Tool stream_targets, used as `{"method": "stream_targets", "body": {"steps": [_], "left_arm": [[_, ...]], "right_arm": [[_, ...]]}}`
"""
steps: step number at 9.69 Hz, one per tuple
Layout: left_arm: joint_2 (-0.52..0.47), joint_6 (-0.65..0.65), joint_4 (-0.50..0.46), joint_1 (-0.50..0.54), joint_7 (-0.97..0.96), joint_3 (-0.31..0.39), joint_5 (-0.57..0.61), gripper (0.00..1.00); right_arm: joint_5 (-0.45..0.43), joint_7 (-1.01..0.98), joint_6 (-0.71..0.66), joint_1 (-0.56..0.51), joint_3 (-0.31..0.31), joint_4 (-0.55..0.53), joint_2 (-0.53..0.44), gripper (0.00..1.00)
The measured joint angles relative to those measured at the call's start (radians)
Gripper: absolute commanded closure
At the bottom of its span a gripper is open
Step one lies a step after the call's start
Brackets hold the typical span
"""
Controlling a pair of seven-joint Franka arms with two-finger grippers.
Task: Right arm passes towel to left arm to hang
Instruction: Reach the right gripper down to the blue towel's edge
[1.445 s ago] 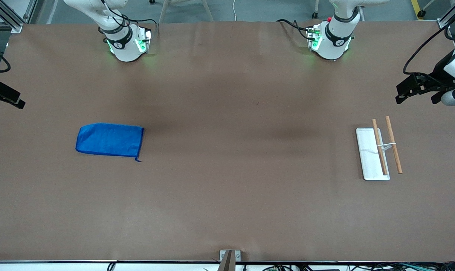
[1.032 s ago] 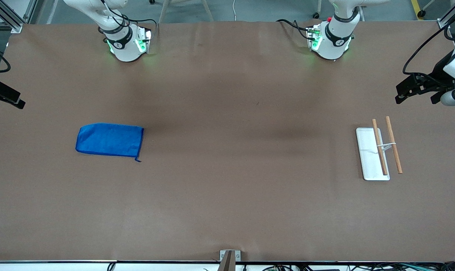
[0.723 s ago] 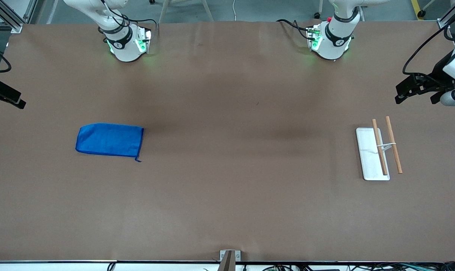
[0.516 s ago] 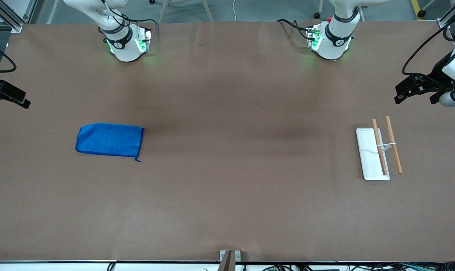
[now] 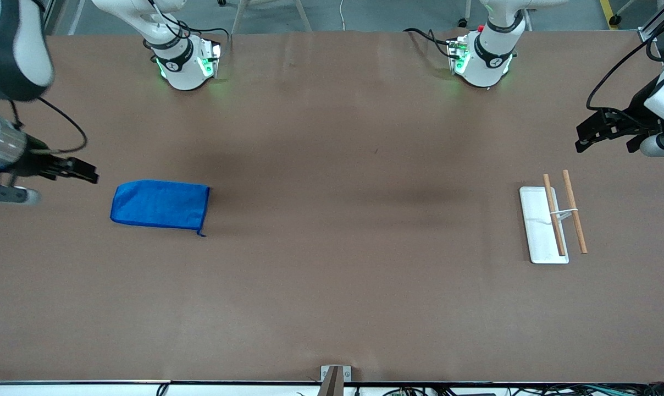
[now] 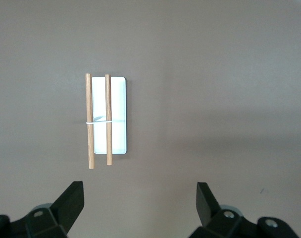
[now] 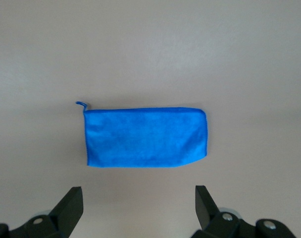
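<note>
We see the right gripper (image 5: 87, 175) up over the table (image 5: 332, 286) at the right arm's end, just beside the towel (image 5: 160, 204), its fingers (image 7: 71, 203) spread wide and holding nothing. The towel lies flat on the table as a folded oblong, its tag thread (image 5: 200, 234) at the corner nearer the front camera. Well apart from the towel, toward the left arm's end, stands a white tray (image 5: 539, 231) with two wooden rods (image 5: 553, 214). The left gripper (image 5: 590, 135) waits in the air, over the table just past the tray, fingers (image 6: 207, 198) likewise released and empty.
</note>
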Motion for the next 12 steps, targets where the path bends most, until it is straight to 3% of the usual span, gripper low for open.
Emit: {"method": "stream_targets", "body": {"steps": [4, 6, 9, 12], "left_arm": [[0.001, 0.000, -0.001, 0.001, 0.000, 0.001, 0.000, 0.00], [0.003, 0.001, -0.002, 0.001, 0.000, 0.001, 0.000, 0.00], [0.004, 0.001, -0.003, 0.002, 0.000, 0.001, 0.000, 0.00], [0.005, 0.003, -0.003, 0.002, 0.000, 0.001, 0.000, 0.00]], "right_arm": [[-0.003, -0.095, 0.387, -0.013, -0.012, -0.331, 0.007, 0.00], [-0.003, -0.112, 0.569, -0.017, -0.015, -0.440, 0.054, 0.00], [-0.003, -0.114, 0.778, -0.017, -0.015, -0.497, 0.184, 0.00], [-0.003, -0.114, 0.827, -0.017, -0.015, -0.501, 0.254, 0.00]]}}
